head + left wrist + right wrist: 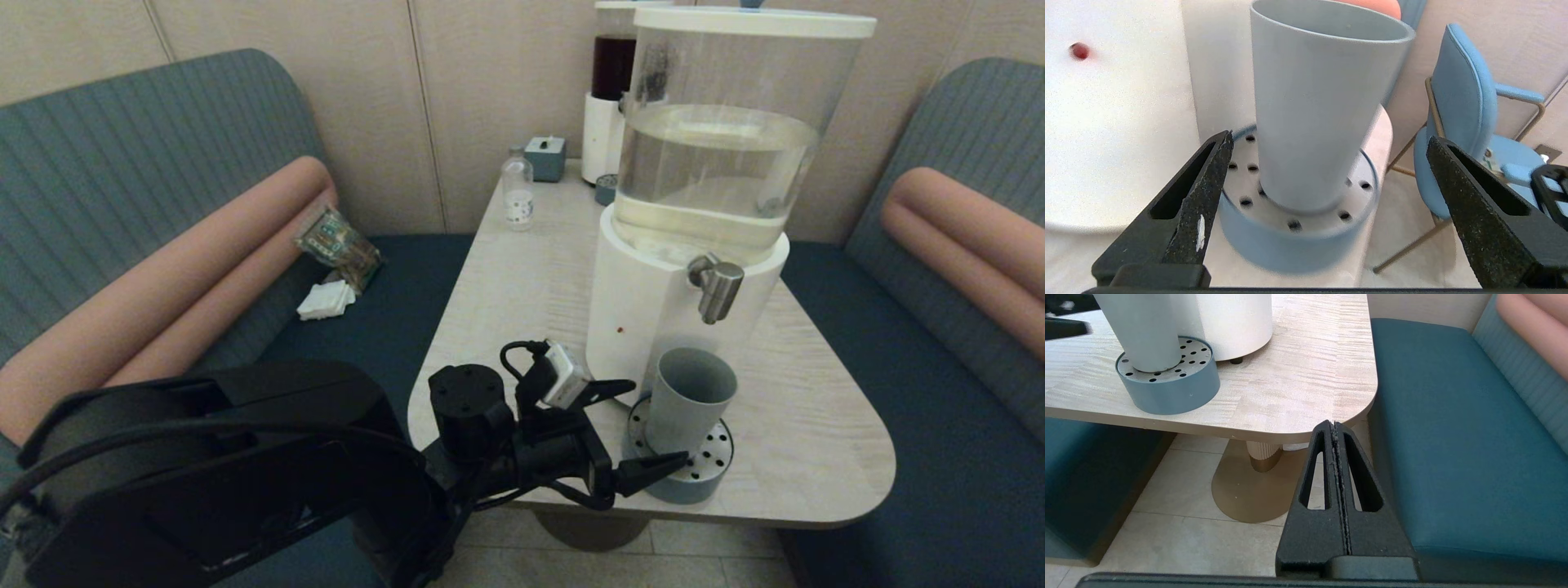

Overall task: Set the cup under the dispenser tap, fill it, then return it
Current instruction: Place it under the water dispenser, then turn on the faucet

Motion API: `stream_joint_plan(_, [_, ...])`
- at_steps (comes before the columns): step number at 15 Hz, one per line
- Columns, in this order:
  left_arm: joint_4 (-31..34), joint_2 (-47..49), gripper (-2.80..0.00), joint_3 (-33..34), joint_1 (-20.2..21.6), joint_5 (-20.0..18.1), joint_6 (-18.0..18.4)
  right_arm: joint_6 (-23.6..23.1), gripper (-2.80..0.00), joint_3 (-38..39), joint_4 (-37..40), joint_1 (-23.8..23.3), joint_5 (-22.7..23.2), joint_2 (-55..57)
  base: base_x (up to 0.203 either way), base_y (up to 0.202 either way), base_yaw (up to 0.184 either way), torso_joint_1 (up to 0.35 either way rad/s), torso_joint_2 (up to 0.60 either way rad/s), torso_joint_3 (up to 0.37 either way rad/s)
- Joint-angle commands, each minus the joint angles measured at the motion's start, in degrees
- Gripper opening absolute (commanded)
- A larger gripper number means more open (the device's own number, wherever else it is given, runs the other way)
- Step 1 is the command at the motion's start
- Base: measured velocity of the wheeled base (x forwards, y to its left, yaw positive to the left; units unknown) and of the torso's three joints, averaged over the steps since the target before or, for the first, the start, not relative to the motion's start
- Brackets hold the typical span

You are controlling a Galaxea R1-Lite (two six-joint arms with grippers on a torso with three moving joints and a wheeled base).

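The grey-blue cup (690, 400) stands upright on the round perforated tray (712, 482), directly below the steel dispenser tap (717, 287) of the big clear-tank dispenser (645, 310). No stream shows under the tap. My left gripper (660, 422) is open at the cup's left side. In the left wrist view the cup (1323, 114) rises between and just beyond the fingers (1208, 175), with gaps on both sides. My right gripper (1334, 424) is shut on nothing, low off the table's near right corner. From there the cup (1145, 335) and tray (1167, 388) also show.
At the table's (800, 425) far end stand a narrower dispenser with dark liquid (614, 82), a small clear bottle (518, 194) and a small box (545, 158). A snack packet (339, 245) and napkins (325, 300) lie on the left bench. Benches flank both sides.
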Motion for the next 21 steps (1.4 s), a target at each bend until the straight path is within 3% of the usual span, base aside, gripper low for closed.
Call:
stream_joint_plan(1, [-0.48, -5.22, 0.00, 5.46, 0.02, 0.42, 0.10, -0.04, -2.80, 0.88, -0.05, 0.02, 0.02, -0.01, 0.000, 0.000, 0.000, 0.000, 0.00, 0.000])
stream_joint_plan(6, [-0.48, -19.29, 0.00, 19.77, -0.39, 1.25, 0.46, -0.04, -2.80, 0.88, -0.05, 0.02, 0.02, -0.01, 0.000, 0.000, 0.000, 0.000, 0.00, 0.000])
stream_joint_plan(7, [-0.48, -22.25, -0.63, 22.90, -0.42, 1.77, 0.49, -0.04, -2.80, 0.88, -0.05, 0.02, 0.02, -0.01, 0.000, 0.000, 0.000, 0.000, 0.00, 0.000])
stream_joint_plan(8, [-0.48, -26.26, -2.80, 25.87, -0.40, 2.47, 0.46, -0.04, -2.80, 0.88, -0.05, 0.02, 0.00, -0.01, 0.000, 0.000, 0.000, 0.000, 0.00, 0.000])
stream_joint_plan(10, [-0.48, -33.62, -2.80, 29.90, -0.24, 5.64, -0.15, -0.04, -2.80, 0.88, -0.05, 0.02, 0.02, -0.01, 0.000, 0.000, 0.000, 0.000, 0.00, 0.000])
stream_joint_plan(13, [-0.46, -44.26, -2.80, 33.75, 0.10, 18.69, -4.02, -0.04, -2.80, 0.88, -0.05, 0.02, 0.02, -0.01, 0.000, 0.000, 0.000, 0.000, 0.00, 0.000])
stream_joint_plan(15, [0.06, -50.56, -2.80, 35.28, 3.17, 26.26, -7.12, -0.04, -2.80, 0.86, -0.05, 0.02, 0.02, -0.01, 0.000, 0.000, 0.000, 0.000, 0.00, 0.000])
stream_joint_plan(17, [1.09, -54.55, -2.80, 37.02, 14.65, 28.76, -8.50, -0.04, -2.80, 0.88, -0.05, 0.02, -0.07, -0.01, 0.000, 0.000, 0.000, 0.000, 0.00, 0.000])
stream_joint_plan(20, [2.07, -62.01, -2.80, 40.48, 33.40, 29.32, -9.01, -0.04, -2.80, 0.88, -0.05, 0.02, 0.02, -0.01, 0.000, 0.000, 0.000, 0.000, 0.00, 0.000])
stream_joint_plan(21, [2.24, -66.18, -2.80, 42.05, 36.98, 29.00, -9.09, -0.04, -2.80, 0.88, -0.05, 0.02, -0.06, -0.01, 0.000, 0.000, 0.000, 0.000, 0.00, 0.000])
